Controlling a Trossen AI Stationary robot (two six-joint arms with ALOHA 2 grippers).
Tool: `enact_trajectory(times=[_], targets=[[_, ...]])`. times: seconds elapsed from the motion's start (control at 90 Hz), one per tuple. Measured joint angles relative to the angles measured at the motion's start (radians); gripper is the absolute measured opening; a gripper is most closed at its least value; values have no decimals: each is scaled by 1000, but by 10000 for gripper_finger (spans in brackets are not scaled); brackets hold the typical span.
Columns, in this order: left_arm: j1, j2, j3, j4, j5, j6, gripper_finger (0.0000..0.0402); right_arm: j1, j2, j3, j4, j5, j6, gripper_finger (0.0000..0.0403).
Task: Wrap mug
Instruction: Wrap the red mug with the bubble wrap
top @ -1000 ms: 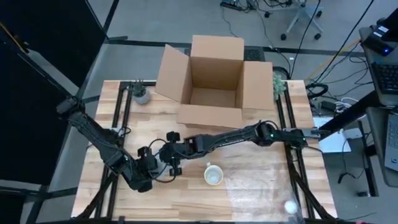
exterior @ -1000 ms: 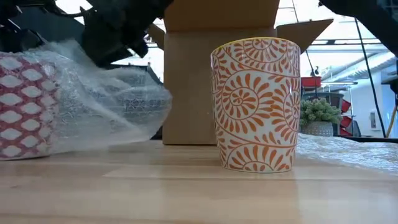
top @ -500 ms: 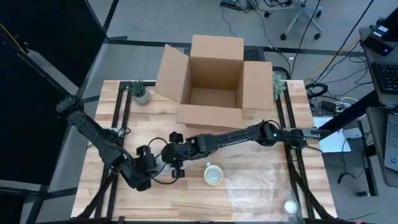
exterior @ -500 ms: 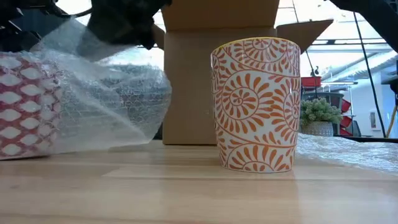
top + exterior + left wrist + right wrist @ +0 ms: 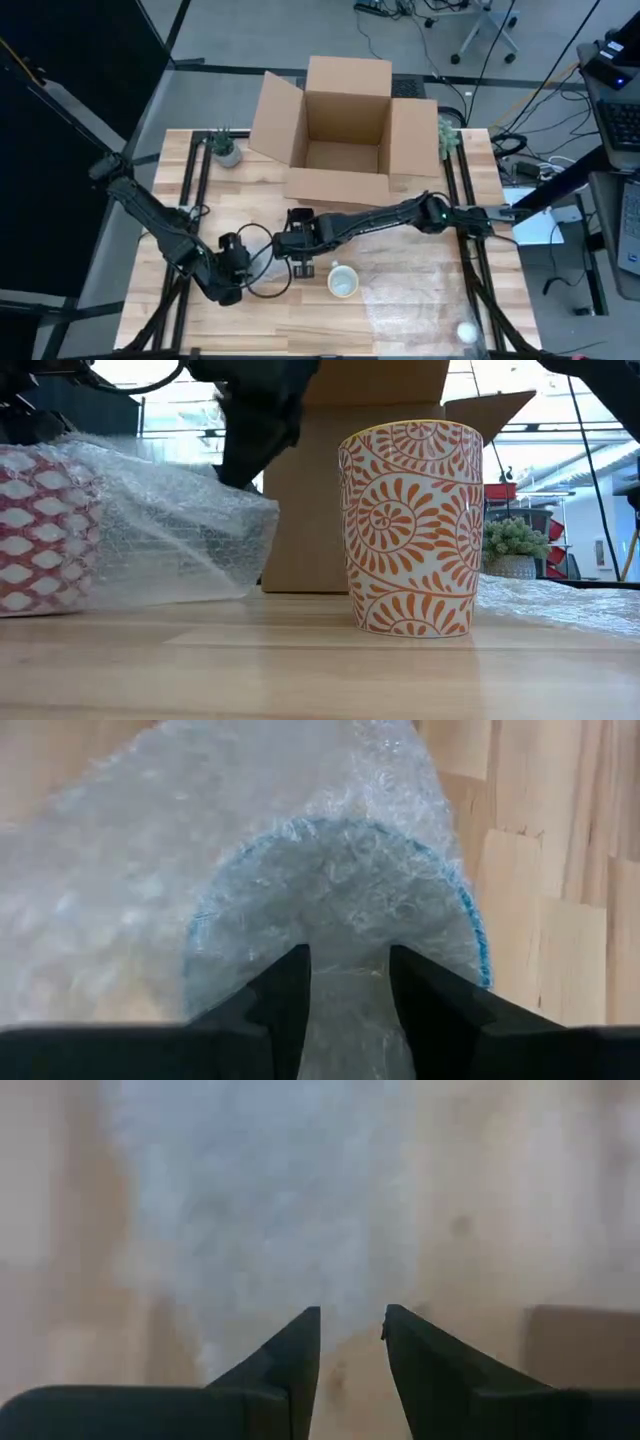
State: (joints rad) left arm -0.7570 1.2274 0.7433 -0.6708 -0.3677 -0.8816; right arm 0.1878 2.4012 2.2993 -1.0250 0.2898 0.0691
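A mug wrapped in bubble wrap stands upright on the table at the left. A blue rim shows through the wrap, and a red-and-white pattern shows on its left side. My left gripper's fingers are slightly apart over its mouth. My right gripper hovers just above the wrap's right end, its fingers slightly apart with nothing seen between them. An orange-patterned mug stands upright on its base to the right of the bundle. My left gripper has no part of the bubble-wrapped mug between its two fingers, which are close to the blue rim. It comes in low from the table's left side. The bundle rests on the table.
An open cardboard box stands at the far middle. A loose sheet of bubble wrap lies near right, with a small white ball at its corner. Small potted plants stand at the far corners.
My right gripper has drawn the wrap's loose flap up, then moved a little to the right, still just above the wrap. The flap, raised half a second ago, still sticks out to the right of the mug.
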Motion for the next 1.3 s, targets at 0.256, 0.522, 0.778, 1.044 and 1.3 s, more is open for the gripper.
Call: enact_trajectory(times=[0.256,0.522,0.778,1.044,1.3], targets=[[-1,-1,1,3,-1,-1,128,17,31,0,293,-24,-78,102],[-1,-2,3,8,-4,0,128,78,66,0,541,1,-106,102],[0,-2,4,3,-7,-4,128,52,130,1,575,26,1,102],[-3,-3,95,-57,38,-1,128,50,129,3,561,27,9,102],[-34,-4,271,-336,-32,-7,128,50,130,2,569,28,-2,102]])
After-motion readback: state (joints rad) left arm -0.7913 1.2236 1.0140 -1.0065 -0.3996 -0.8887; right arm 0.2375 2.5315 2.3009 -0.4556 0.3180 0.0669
